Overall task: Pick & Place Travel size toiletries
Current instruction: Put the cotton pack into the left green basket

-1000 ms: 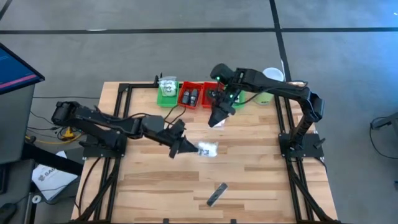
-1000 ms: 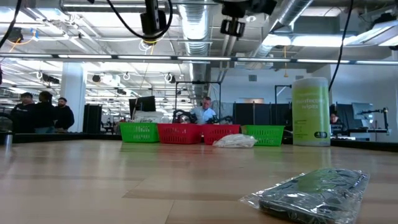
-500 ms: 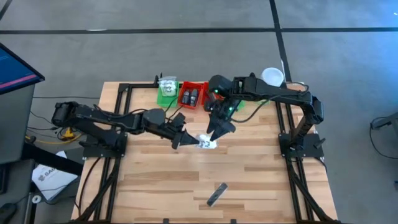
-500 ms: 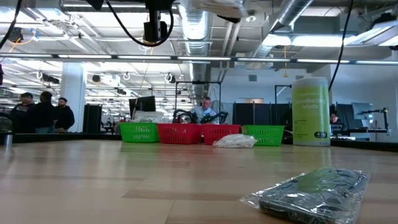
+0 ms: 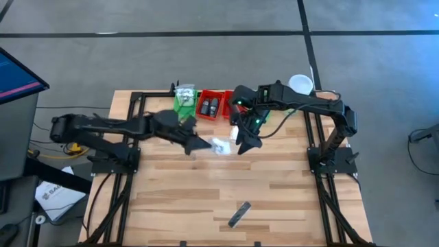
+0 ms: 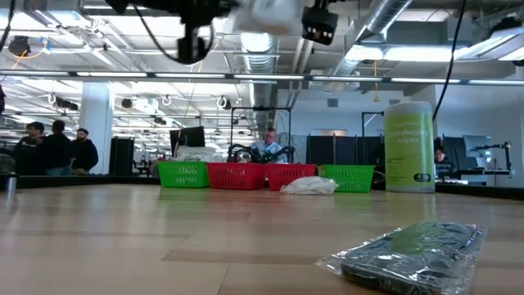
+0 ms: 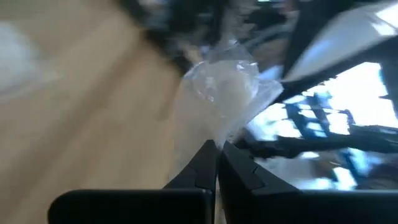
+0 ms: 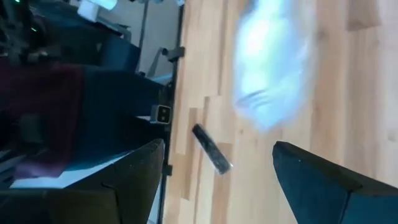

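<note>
The task looks partly done. The green tray point(image 5: 184, 101) and red tray point(image 5: 212, 104) at the table's far edge already hold items. The left hand point(image 5: 201, 144) is pinched shut on a white packet point(image 5: 220, 145), lifted above mid-table; the right hand point(image 5: 245, 145) hangs just beside it, fingers spread wide and empty. A dark bar point(image 5: 238, 214) still lies near the front edge, well apart from both arms, and another packet point(image 6: 309, 186) rests by the trays. The table point(image 5: 274, 185) offers bare wood in front of the trays; the arms crowd each other.
</note>
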Robot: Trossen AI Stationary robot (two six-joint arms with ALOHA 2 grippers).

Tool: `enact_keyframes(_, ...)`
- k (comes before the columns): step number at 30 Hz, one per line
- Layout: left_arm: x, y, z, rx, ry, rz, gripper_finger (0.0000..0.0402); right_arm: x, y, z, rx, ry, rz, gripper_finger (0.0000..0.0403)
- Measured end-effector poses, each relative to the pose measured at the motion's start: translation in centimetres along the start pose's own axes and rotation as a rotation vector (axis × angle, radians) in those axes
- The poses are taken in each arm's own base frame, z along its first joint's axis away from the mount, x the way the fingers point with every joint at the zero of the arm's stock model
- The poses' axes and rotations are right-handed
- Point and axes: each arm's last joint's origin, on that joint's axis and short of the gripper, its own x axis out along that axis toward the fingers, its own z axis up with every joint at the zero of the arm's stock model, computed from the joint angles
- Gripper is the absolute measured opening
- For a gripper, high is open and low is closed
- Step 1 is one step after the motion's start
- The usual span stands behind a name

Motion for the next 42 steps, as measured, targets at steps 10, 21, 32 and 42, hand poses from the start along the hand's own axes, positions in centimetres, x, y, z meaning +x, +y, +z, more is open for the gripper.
enact_keyframes(10, -8.4, 4.4, 3.7, 0.072, 0.011, 0.469, 0.0, -1.0, -1.1, 0.1, 0.023, -0.032, -0.021, 0.0292)
enact_keyframes(21, -10.0, 9.2, 11.7, 0.321, 0.245, 0.762, 0.0, -1.1, -1.3, 0.5, -0.006, -0.068, -0.025, 0.0292)
enact_keyframes(32, -8.4, 12.8, 16.9, 0.548, 0.748, 0.875, 0.0, -1.1, -1.3, 0.5, -0.031, -0.067, -0.029, 0.0292)
enact_keyframes(42, -6.4, 16.1, 17.7, 0.556, 0.884, 0.853, 0.0, -1.1, -1.3, 0.6, -0.067, -0.074, -0.03, 0.0292)
